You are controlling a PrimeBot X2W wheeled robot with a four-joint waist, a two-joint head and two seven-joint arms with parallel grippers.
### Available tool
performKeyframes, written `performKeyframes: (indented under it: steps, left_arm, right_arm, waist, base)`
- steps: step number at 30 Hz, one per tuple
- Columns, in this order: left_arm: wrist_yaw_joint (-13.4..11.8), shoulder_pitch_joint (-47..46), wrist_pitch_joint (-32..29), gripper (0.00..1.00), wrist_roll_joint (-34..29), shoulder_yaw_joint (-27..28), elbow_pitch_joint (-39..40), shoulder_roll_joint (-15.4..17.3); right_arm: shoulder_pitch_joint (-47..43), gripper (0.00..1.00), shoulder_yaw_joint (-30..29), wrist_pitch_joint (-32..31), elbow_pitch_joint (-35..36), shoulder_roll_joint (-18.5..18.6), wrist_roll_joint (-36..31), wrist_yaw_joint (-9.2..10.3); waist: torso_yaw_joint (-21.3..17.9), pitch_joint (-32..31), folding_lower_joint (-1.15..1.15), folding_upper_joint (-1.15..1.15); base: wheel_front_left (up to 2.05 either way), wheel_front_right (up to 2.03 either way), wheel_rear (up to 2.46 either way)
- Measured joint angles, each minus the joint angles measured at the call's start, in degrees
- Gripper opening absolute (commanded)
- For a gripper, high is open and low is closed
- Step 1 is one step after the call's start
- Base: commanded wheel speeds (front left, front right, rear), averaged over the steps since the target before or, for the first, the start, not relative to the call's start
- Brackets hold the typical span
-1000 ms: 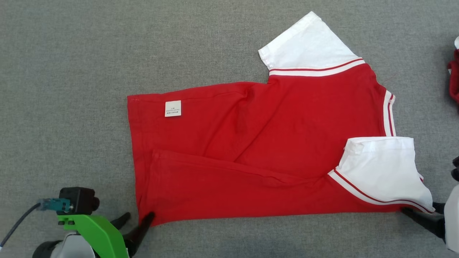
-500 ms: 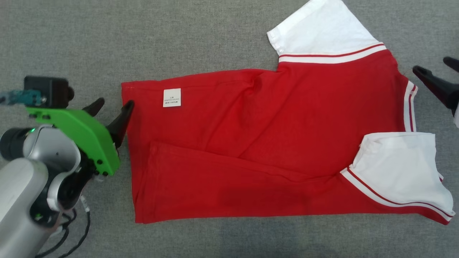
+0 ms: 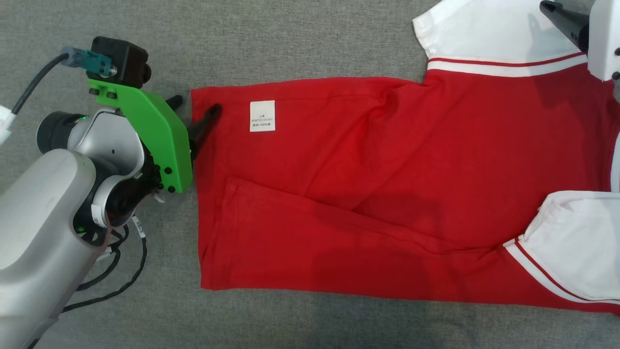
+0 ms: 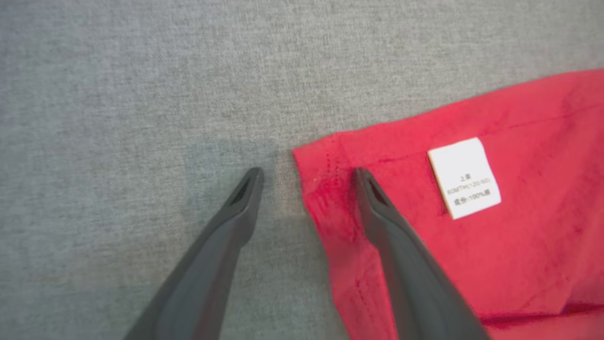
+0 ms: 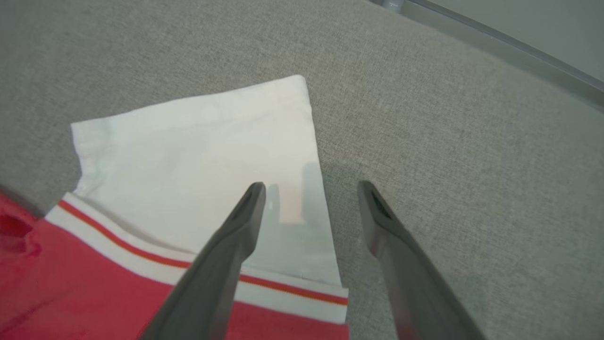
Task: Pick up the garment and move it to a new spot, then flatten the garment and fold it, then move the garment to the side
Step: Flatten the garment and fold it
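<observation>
Garment 1, sleeves 2, label 1; left pincer, right pincer both spread.

Head view: I look almost straight down on the grey surface, well above it. Left wrist view: low and close, facing along the left gripper to the label corner of the garment, shared with the head view. Right wrist view: close, oblique, over the white sleeve, likewise shared.
</observation>
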State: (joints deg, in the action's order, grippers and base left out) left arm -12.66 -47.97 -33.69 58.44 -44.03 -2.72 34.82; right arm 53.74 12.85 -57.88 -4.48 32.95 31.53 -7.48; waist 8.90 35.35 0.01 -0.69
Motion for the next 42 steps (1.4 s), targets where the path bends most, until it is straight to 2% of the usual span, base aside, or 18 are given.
performKeyframes:
  steps: [1, 2, 3, 4, 5, 12, 16, 22, 23, 24, 25, 31, 36, 42]
  left_arm:
    - [0.4, 0.0, -0.1, 0.98, 0.33, -0.09, 0.15, -0.13]
    - [0.63, 0.0, -0.11, 0.77, 0.67, -0.08, 0.34, -0.43]
    - [1.03, 0.0, -0.1, 0.41, 1.03, -0.11, 0.44, -0.82]
    - [1.29, -0.01, -0.07, 0.17, 1.29, -0.22, 0.46, -1.14]
    - [1.58, -0.02, 0.01, 0.0, 1.37, -0.3, 0.4, -1.51]
    - [3.63, -0.87, 1.63, 0.0, 1.58, -0.73, -1.1, -4.05]
    - [4.54, -2.03, 2.89, 0.0, 1.59, -0.83, -2.04, -6.17]
    - [5.09, -2.66, 3.28, 0.0, 1.57, -1.4, -3.1, -7.89]
    - [5.13, -2.74, 3.42, 0.0, 1.57, -1.44, -3.21, -7.97]
    - [5.13, -2.74, 3.42, 0.0, 1.57, -1.44, -3.21, -7.97]
    - [5.17, -2.8, 3.5, 0.0, 1.57, -1.46, -3.37, -8.06]
    - [5.02, -2.91, 5.32, 0.0, 1.51, -0.18, -3.59, -7.82]
    - [4.44, -1.74, 8.17, 0.0, 1.53, 1.32, -3.26, -7.05]
    - [2.88, 3.37, 10.78, 0.0, 2.14, 2.98, -1.09, -4.5]
  right_arm:
    - [0.53, 1.0, 0.42, -0.09, -0.85, 0.11, -0.01, 0.0]
    - [0.93, 1.0, 0.7, -0.09, -1.59, 0.14, -0.07, 0.0]
    - [1.34, 1.0, 0.98, -0.1, -2.3, 0.19, -0.23, 0.0]
    - [1.65, 1.0, 1.34, -0.47, -3.05, 0.25, -0.25, 0.0]
    - [1.76, 1.0, 1.67, -0.57, -3.67, 0.27, -0.26, 0.0]
    - [3.27, 1.0, 3.1, -0.4, -7.1, 0.67, -2.03, 0.0]
    - [4.32, 1.0, 1.99, -0.08, -9.76, 1.97, -4.34, -0.02]
    - [4.19, 1.0, 0.02, -0.7, -12.22, 0.93, -5.61, 0.0]
    - [4.15, 0.96, -0.18, -0.75, -12.37, 0.65, -5.64, 0.0]
    - [4.15, 0.35, -0.18, -0.75, -12.37, 0.65, -5.64, 0.0]
    - [4.14, 0.0, -0.08, -1.02, -12.35, 0.38, -5.61, 0.01]
    - [4.49, 0.0, -0.52, 1.34, -11.54, -1.27, -3.98, 0.0]
    - [4.61, 0.0, -1.24, 7.21, -10.07, -2.42, -0.24, 0.0]
    - [-0.6, 0.0, -0.44, 13.79, -2.92, 0.96, 5.3, -0.01]
  waist:
    - [0.36, 0.01, 0.0, 0.0]
    - [0.7, 0.03, 0.0, 0.0]
    - [1.03, 0.07, 0.0, 0.0]
    - [1.36, 0.11, 0.0, 0.0]
    - [1.68, 0.16, 0.0, 0.0]
    - [3.35, 0.91, 0.0, 0.0]
    - [4.74, 1.47, 0.0, 0.0]
    - [6.26, 1.79, -0.01, 0.0]
    - [6.4, 1.8, -0.01, 0.0]
    - [6.4, 1.8, -0.01, 0.0]
    - [6.51, 1.82, -0.01, 0.0]
    - [5.7, 1.76, -0.01, 0.0]
    - [4.32, 0.62, -0.01, 0.0]
    - [2.41, -2.04, -0.01, 0.0]
  base:
    - [0.0, 0.0, 0.0]
    - [0.0, 0.0, 0.0]
    - [0.0, 0.0, 0.0]
    - [0.0, 0.0, 0.0]
    - [0.0, 0.0, 0.0]
    - [0.0, 0.0, 0.0]
    - [0.0, 0.0, 0.0]
    - [0.0, 0.0, 0.0]
    - [0.0, 0.0, 0.0]
    - [0.0, 0.0, 0.0]
    - [0.0, 0.0, 0.0]
    - [0.0, 0.0, 0.0]
    - [0.0, 0.0, 0.0]
    - [0.0, 0.0, 0.0]
